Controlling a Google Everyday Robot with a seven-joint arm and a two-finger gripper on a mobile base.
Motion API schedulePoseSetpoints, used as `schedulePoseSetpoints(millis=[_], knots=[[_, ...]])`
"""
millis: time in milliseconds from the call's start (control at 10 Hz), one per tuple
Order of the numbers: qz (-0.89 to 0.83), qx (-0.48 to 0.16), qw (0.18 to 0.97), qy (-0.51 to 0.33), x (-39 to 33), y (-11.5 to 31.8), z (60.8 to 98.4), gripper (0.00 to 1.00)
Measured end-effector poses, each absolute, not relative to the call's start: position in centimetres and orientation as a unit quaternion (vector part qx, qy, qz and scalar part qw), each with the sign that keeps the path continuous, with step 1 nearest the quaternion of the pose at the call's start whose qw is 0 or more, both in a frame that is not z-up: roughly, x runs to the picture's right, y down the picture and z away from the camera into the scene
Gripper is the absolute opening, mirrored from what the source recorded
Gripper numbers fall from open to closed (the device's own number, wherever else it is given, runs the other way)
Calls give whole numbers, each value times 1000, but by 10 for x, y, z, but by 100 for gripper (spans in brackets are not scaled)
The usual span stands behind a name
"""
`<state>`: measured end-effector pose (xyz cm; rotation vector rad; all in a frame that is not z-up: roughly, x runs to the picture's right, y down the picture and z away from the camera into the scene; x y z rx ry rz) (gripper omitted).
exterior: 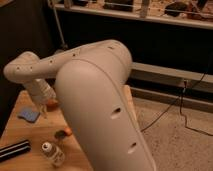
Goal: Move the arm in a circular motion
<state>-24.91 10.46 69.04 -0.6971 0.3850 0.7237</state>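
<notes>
The off-white arm fills the middle of the camera view. Its thick upper segment rises from the bottom right to an elbow near the top centre. A thinner segment with small dark holes runs left to a bend at the far left, then drops. The gripper hangs at its end, well above the left part of the wooden table, just right of a blue sponge. The arm hides much of the table.
On the table lie a black oblong object, a small white bottle, an orange item by the gripper and a small brown item. A dark shelf unit stands behind. A black cable crosses the floor at right.
</notes>
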Motion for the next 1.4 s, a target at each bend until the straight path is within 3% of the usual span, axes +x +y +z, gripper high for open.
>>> schedulePoseSetpoints(millis=[700, 1400], knots=[[449, -362, 786, 222, -148, 155, 652, 65], [661, -259, 605, 360, 77, 168, 650, 65]])
